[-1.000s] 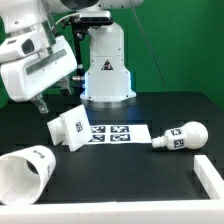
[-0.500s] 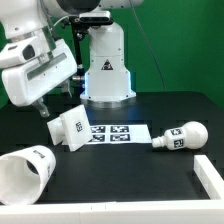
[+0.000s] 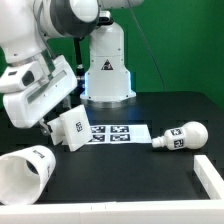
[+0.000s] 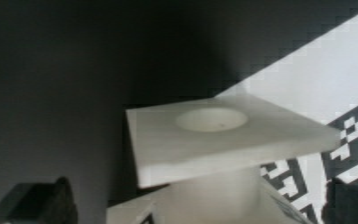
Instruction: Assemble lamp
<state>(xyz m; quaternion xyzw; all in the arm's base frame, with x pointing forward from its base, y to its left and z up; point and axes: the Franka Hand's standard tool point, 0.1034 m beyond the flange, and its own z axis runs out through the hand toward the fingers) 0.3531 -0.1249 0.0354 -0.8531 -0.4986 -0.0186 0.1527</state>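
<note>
The white blocky lamp base (image 3: 72, 127) lies on the black table, partly over the marker board's end on the exterior view's left. My gripper (image 3: 45, 125) is open and hangs low, close by the base. In the wrist view the base (image 4: 211, 150) with its round socket (image 4: 210, 119) lies between my two dark fingers (image 4: 43, 200), gripper (image 4: 202, 208) not closed on it. The round-headed bulb (image 3: 181, 136) lies at the exterior view's right. The cup-like shade (image 3: 25, 172) lies on its side at the front left.
The marker board (image 3: 118, 135) lies flat mid-table and also shows in the wrist view (image 4: 345, 150). The arm's white pedestal (image 3: 107, 65) stands behind. A white rail (image 3: 120, 213) runs along the front edge, with a white corner piece (image 3: 210, 178) at the right.
My arm has come down toward the lamp base, the gripper dropping from above it to beside it. The base, bulb and shade have not moved.
</note>
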